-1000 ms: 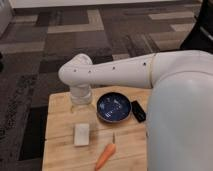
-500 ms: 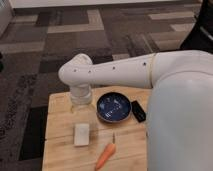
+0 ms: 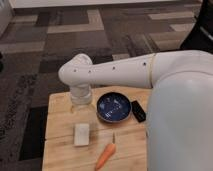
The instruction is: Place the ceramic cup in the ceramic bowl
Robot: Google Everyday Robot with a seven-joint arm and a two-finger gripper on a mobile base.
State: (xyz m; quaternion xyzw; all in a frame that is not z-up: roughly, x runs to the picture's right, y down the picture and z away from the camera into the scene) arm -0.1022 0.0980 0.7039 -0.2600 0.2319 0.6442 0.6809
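One tool (image 3: 81,103) hangs beside the ceramic bowl (image 3: 114,108); whether it grips anything, I cannot tell.

Gripper (image 3: 81,103) hangs just beside the ceramic bowl (image 3: 114,108) — white block (image 3: 81,134) and carrot (image 3: 105,156) lie in front

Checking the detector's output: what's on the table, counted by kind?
Bowl: 1
Cup: 1, mostly hidden under the claw, left of the bowl
White block: 1
Carrot: 1
Black block: 1
Total: 5
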